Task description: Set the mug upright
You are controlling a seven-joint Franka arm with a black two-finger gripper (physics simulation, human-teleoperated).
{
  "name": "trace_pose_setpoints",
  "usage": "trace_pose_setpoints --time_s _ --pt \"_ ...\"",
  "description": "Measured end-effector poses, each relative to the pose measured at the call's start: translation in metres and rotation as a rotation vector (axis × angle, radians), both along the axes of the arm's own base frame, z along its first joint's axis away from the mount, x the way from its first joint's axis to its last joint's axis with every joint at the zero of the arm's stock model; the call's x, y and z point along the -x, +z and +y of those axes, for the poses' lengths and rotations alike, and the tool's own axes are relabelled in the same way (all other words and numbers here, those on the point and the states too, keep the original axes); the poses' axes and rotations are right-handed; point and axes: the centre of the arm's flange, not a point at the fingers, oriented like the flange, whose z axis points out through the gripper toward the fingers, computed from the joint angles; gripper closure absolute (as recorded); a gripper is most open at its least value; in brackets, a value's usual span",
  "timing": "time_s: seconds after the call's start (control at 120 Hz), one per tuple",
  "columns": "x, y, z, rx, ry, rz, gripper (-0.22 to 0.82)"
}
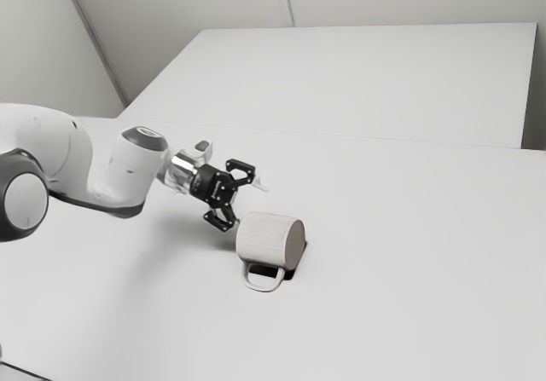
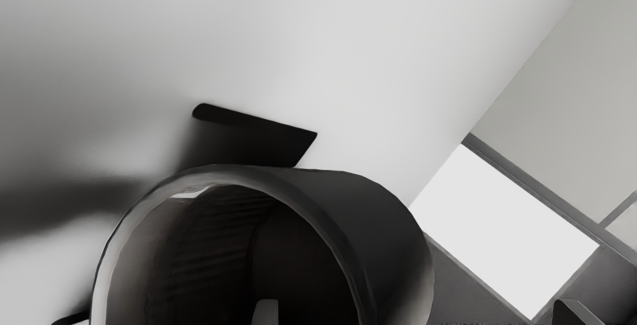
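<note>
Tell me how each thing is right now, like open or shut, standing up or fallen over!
Mug: lying on its side, its open end facing the gripper.
Mug's handle: sticking out sideways.
Gripper: open, close to the mug, not holding it.
Arm: stretched out over the table.

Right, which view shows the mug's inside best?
The wrist view: it looks in past the rim at the inner wall. The exterior view has the mug lying on its side with its mouth toward the gripper, so there you get the outside, handle and base instead.
</note>
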Motion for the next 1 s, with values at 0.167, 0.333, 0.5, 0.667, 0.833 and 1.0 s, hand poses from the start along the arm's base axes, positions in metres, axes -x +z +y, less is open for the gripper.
trace_pose_setpoints --time_s 0.167,0.333,0.5,0.667,0.833,1.0 --pt "-0.004 0.0 -0.011 0.002 0.013 0.0 0.18" --pt "-0.006 0.002 -0.018 -0.027 0.0 0.005 0.56" --pt "-0.011 0.008 -0.023 -0.043 -0.006 -0.002 0.69" --pt "-0.022 0.029 -0.022 -0.119 -0.05 -0.049 0.73" --pt "-0.017 0.078 -0.028 -0.344 -0.21 -0.149 0.74" --pt "-0.005 0.113 -0.034 -0.634 -0.393 -0.251 0.75"
